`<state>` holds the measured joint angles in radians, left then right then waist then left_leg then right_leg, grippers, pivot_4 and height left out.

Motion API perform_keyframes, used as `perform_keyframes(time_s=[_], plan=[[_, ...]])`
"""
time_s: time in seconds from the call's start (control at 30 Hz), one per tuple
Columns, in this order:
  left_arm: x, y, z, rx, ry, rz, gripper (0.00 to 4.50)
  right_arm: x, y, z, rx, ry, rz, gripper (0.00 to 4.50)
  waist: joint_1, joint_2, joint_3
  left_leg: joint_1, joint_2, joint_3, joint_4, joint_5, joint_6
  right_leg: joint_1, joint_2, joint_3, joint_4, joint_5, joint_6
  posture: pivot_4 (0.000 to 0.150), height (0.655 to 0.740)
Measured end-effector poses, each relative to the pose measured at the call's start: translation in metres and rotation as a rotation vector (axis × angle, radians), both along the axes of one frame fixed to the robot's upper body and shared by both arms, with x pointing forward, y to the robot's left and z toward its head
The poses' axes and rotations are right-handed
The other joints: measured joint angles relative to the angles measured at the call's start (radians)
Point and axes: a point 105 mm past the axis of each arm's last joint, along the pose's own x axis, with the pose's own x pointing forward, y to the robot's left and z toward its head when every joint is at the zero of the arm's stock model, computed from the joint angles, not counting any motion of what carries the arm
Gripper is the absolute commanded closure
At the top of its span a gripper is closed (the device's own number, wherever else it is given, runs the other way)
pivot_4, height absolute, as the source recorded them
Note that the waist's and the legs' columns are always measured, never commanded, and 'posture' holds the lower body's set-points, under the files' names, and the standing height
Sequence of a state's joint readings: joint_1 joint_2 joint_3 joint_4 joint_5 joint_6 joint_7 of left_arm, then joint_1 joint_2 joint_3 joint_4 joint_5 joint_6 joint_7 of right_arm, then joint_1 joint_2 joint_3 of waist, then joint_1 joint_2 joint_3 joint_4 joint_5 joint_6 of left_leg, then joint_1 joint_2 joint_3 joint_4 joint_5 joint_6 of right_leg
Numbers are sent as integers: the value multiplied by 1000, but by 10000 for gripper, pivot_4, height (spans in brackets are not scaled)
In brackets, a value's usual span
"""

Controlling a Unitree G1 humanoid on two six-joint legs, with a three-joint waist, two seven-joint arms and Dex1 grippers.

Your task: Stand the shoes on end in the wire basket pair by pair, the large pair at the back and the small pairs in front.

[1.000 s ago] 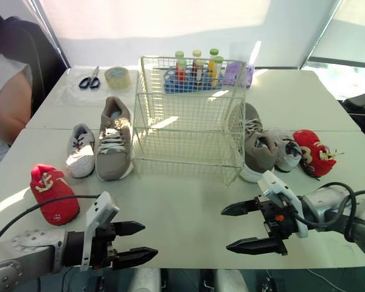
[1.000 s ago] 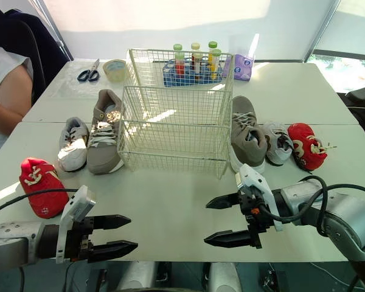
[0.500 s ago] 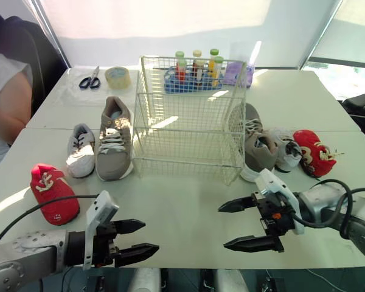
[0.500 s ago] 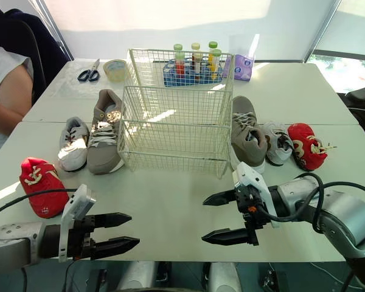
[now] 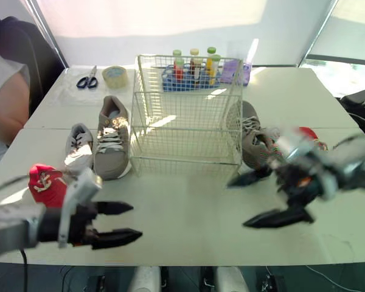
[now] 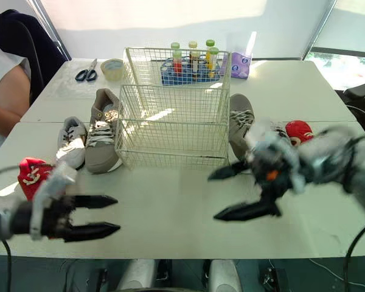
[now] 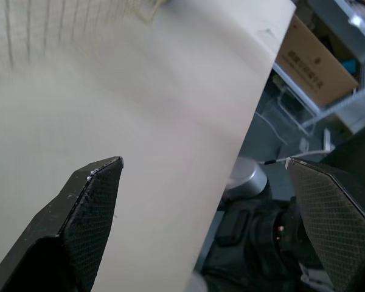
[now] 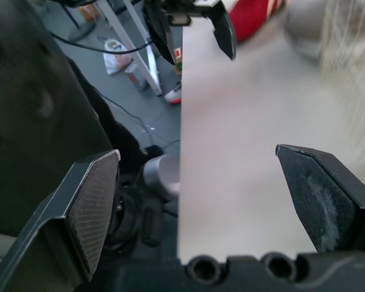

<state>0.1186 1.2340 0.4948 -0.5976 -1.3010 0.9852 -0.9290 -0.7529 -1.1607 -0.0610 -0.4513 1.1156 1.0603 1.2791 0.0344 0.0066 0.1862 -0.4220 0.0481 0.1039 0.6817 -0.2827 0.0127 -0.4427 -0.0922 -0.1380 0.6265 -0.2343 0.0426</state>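
The empty wire basket point(image 5: 188, 115) stands mid-table. To its left lie a large grey-brown shoe point(image 5: 112, 139), a small white shoe point(image 5: 79, 149) and a small red shoe point(image 5: 45, 182). To its right lie the other large grey shoe point(image 5: 252, 140) and a red shoe point(image 5: 307, 132); a small white one between them is mostly hidden by my right arm. My left gripper point(image 5: 137, 220) hovers open over the front table, right of the red shoe. My right gripper point(image 5: 237, 204) is open, blurred, just in front of the right grey shoe. Both hold nothing.
Scissors point(image 5: 85, 79) and a tape roll point(image 5: 115, 75) lie at the back left. Behind the basket is a blue rack of bottles point(image 5: 194, 70) with a purple packet point(image 5: 231, 72) beside it. A person point(image 5: 6, 103) sits at the table's left side.
My right gripper has swung up and away from the front edge toward the shoes right of the basket. The left gripper has moved forward over the table. Both stay open.
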Motion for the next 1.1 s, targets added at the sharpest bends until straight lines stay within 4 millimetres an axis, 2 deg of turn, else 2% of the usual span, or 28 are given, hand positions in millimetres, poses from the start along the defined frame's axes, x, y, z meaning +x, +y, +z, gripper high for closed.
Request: perform_keyframes(time_s=[0.07,0.13,0.27,0.33,0.4,0.5,0.6,0.83,0.9,0.97,1.1], plan=[[7,3,20,13,-55,-33,612,8,9,10,-12,-84,40,0,-1,0,0,-1,0,1,-1,1,1,1,3,1,0,0,0,1500,7400],[14,5,33,27,-111,-55,612,20,17,6,-52,-146,88,0,-6,0,0,-4,-1,3,-1,1,1,0,3,3,2,3,2,1500,7400],[22,0,38,26,-153,-90,612,50,19,-23,-199,-234,97,0,-9,-1,0,-5,-1,5,0,5,-5,0,3,4,2,4,6,1500,7400],[26,-2,43,19,-189,-99,612,70,20,-41,-289,-289,53,0,-16,-2,0,-5,-1,6,1,6,-6,0,3,4,3,4,6,1500,7400],[28,-4,45,24,-209,-105,612,81,21,-56,-359,-300,19,0,-22,-2,0,-5,-1,6,1,6,-6,0,3,5,3,4,6,1500,7400],[30,-8,36,5,-199,-100,612,92,20,-66,-429,-334,-34,0,-25,-2,0,-5,-1,6,1,7,-8,-1,4,5,4,4,6,1500,7400],[30,-17,21,-8,-181,-102,0,94,20,-72,-484,-385,-43,8434,-24,-2,0,-4,0,5,1,8,-10,0,4,5,5,4,6,1500,7400],[34,-26,21,-11,-224,-76,0,95,28,-76,-510,-436,-45,44646,-24,-2,0,-3,0,4,2,9,-11,0,5,5,7,5,5,1500,7400],[35,-28,19,-8,-226,-76,0,105,23,-74,-524,-461,-116,44646,-26,-3,-1,-3,0,5,2,9,-11,0,4,6,8,5,5,1500,7400],[36,-31,19,-7,-234,-76,0,106,28,-74,-527,-502,-97,44646,-29,-3,-1,-2,0,5,2,10,-12,0,6,6,8,5,5,1500,7400],[38,-32,21,0,-242,-67,0,110,27,-74,-550,-553,-94,44646,-30,-3,-1,-2,0,4,2,11,-14,0,7,6,9,5,5,1500,7400]])
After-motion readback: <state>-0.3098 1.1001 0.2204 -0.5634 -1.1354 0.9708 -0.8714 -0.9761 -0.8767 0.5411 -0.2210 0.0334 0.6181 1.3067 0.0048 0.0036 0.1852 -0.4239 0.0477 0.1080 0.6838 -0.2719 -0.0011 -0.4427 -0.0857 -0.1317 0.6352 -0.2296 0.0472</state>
